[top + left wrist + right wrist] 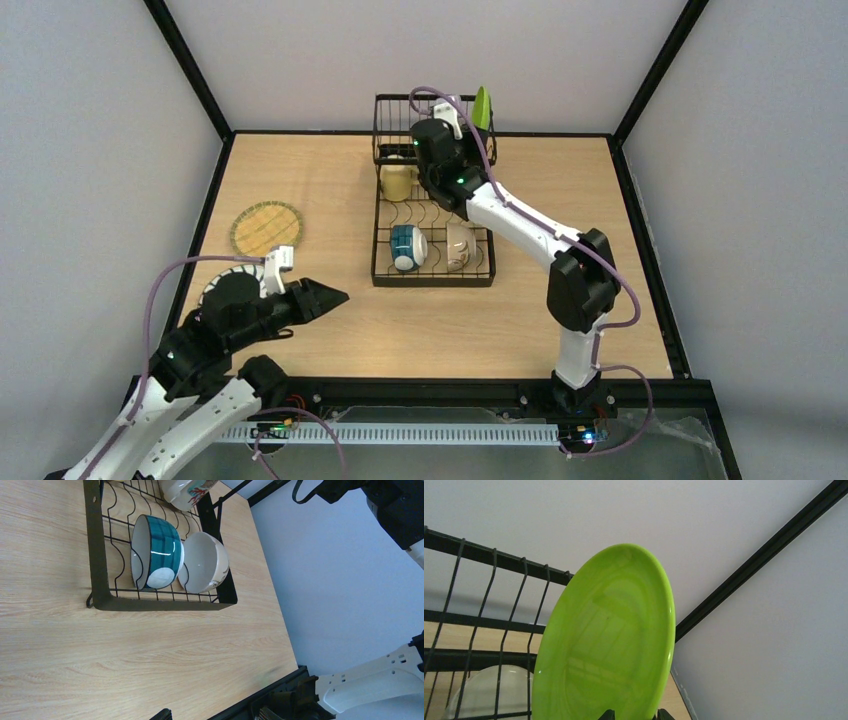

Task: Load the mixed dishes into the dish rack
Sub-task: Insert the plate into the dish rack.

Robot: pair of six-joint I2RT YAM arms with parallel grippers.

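The dish rack (433, 275) stands at the table's middle back. The lime green plate (609, 640) stands on edge in its tall basket end (483, 108). My right gripper (635, 715) is open, one fingertip on each side of the plate's lower rim. A pale yellow mug (398, 180), a blue bowl (157, 550) and a beige bowl (205, 562) sit in the rack's slots. The tan woven plate (267, 228) lies flat at the left. The black-striped white plate (228, 283) is partly under my left arm. My left gripper (325, 297) is open and empty over bare table.
Black frame rails (420, 385) run round the wooden table, with grey walls close behind and beside the rack. The right arm (575, 280) reaches diagonally from the near right to the basket. Bare wood (560, 200) lies to the right of the rack.
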